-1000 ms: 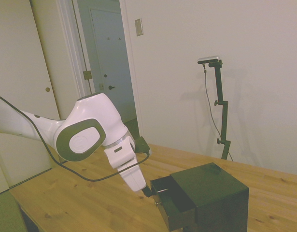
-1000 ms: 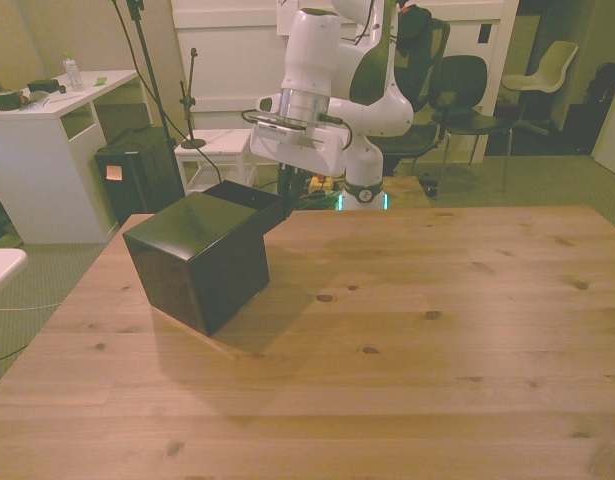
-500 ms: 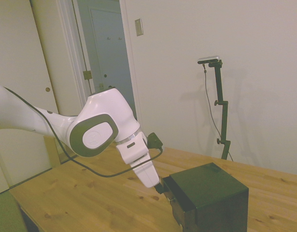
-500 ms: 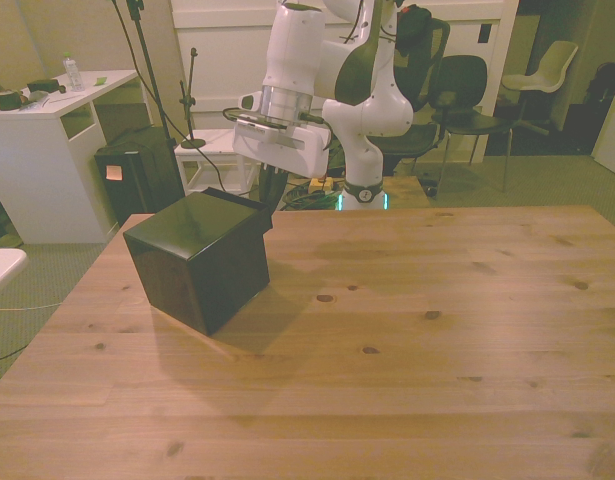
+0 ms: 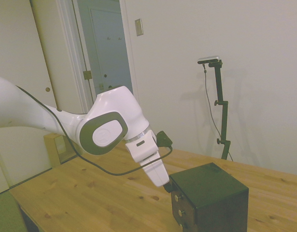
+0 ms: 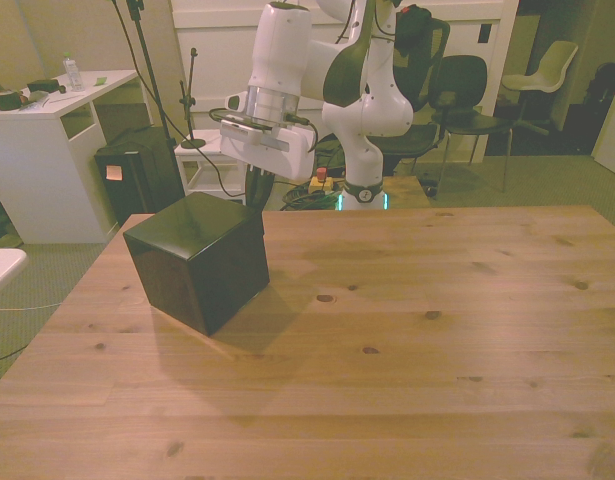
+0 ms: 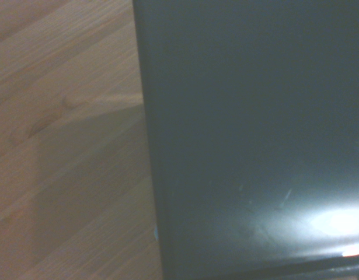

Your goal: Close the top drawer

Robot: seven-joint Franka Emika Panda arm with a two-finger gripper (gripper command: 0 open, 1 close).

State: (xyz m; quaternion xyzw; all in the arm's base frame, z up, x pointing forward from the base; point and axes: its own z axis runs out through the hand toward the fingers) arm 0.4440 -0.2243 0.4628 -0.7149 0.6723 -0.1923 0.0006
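A: Since a second ago the top drawer (image 5: 176,191) has gone in. It stuck well out of the cabinet (image 5: 209,198) then; now its front sits flush with the two drawers (image 5: 180,218) below it, and the arm (image 5: 107,133) has followed it toward the cabinet.

B: Where does the cabinet stand?

A: On the table (image 6: 407,340), near the edge at the front view's left and nearer the far edge than the near one. It is turned corner-on to the front camera, so only two plain dark sides and the glossy top show there. The drawer fronts face away, toward the robot.

B: And the drawer itself?

A: In the side view it is the uppermost of three, just under the cabinet's top, with its brass knob (image 5: 176,197) showing.

B: The gripper (image 5: 165,186)?

A: Its tip is at the top edge of the drawer's front, touching or very nearly so. The white hand hides the fingers in the side view, but the front view shows them close together. Nothing can be seen held.

B: The wrist camera?

A: A blurred dark cabinet face (image 7: 255,134) with a bright glare, and table planks (image 7: 62,146) beside it.

B: Farther back?

A: Behind the far edge, chairs (image 6: 457,90) and a white desk (image 6: 42,130).
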